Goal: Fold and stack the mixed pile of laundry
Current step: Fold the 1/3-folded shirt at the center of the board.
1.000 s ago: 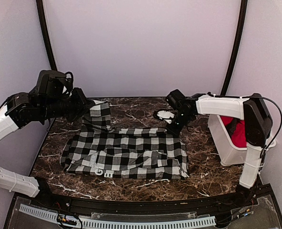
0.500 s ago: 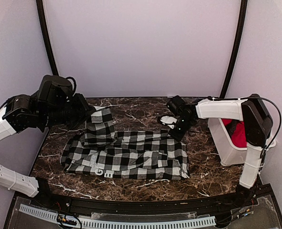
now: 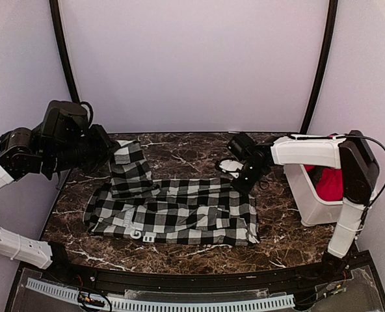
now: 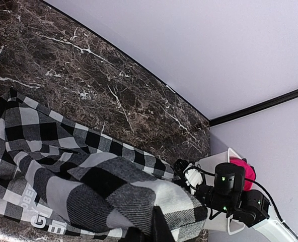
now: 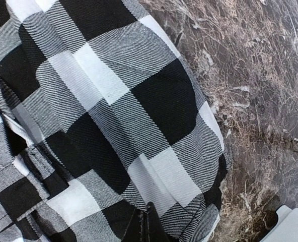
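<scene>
The black-and-white checked garment (image 3: pixel 173 211) with white lettering (image 3: pixel 140 235) lies spread across the dark marble table (image 3: pixel 179 153). My left gripper (image 3: pixel 118 151) is shut on its far-left corner and holds that corner lifted off the table; in the left wrist view the cloth (image 4: pixel 124 194) drapes over the fingertips. My right gripper (image 3: pixel 242 179) is shut on the far-right corner, low over the table; the right wrist view is filled by checked cloth (image 5: pixel 114 116). The plain red garment (image 3: pixel 326 182) sits in the white bin.
A white plastic bin (image 3: pixel 309 205) stands at the table's right edge, beside the right arm (image 3: pixel 309 149). Curved black frame bars (image 3: pixel 62 58) rise at the back corners. Bare marble (image 5: pixel 259 101) lies beyond the cloth's edge.
The left gripper carried its lifted corner toward the garment's middle, then back to the left and higher. The right gripper sank slightly with its corner toward the table.
</scene>
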